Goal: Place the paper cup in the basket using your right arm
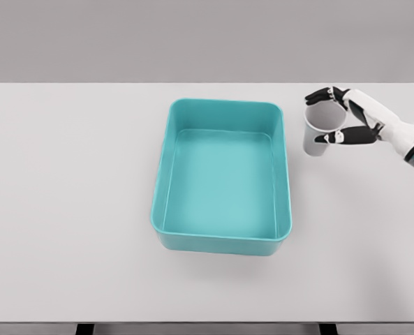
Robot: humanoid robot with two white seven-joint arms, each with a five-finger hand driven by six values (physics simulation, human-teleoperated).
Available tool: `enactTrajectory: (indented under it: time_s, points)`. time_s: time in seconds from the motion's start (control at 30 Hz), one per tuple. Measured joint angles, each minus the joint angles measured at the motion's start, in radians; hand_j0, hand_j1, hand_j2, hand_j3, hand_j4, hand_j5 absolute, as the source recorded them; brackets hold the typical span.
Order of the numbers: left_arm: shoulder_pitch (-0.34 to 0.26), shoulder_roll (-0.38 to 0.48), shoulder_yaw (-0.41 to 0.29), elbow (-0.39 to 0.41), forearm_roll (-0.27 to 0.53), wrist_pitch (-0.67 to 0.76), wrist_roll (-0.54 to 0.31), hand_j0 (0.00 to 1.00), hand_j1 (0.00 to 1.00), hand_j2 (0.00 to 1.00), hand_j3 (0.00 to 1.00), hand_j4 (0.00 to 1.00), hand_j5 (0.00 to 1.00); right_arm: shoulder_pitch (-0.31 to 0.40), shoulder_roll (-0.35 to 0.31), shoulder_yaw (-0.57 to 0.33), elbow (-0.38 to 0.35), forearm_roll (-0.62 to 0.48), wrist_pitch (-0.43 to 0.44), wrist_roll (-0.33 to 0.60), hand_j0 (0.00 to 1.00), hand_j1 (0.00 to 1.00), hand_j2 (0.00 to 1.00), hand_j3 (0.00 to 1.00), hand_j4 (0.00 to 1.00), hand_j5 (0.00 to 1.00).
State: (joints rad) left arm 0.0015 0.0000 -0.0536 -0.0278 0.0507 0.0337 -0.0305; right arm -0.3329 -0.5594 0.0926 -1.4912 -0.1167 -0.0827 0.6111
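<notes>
The paper cup is white, with its open mouth tipped slightly toward the camera so that the grey inside shows. It sits to the right of the basket, near the basket's far right corner but apart from it, with a strip of bare table between the two. Whether the cup's base rests on the table or hangs just above it cannot be told from this view.

The right hand is wrapped around the cup: dark-tipped fingers curl over the far side of the rim, and the thumb presses across the near side of the cup's wall, so the cup is gripped between them. The white forearm runs off toward the picture's right edge.

The basket is a teal rectangular tub with rounded corners and a raised rim, standing near the middle of the table, its long sides running away from the camera. Nothing lies inside it.

The table is a plain pale surface, with a grey wall behind it.
</notes>
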Motion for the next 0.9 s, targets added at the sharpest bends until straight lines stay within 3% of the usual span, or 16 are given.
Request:
enactTrajectory:
  time_s: [0.9]
  points:
    - [0.000,0.000,0.000,0.000,0.000,0.000,0.000,1.00,1.00,1.00,1.00,1.00,1.00,-0.054,0.009,-0.010,-0.076,-0.005,0.088,0.000,0.70,0.70,0.70,0.70,0.70,0.70]
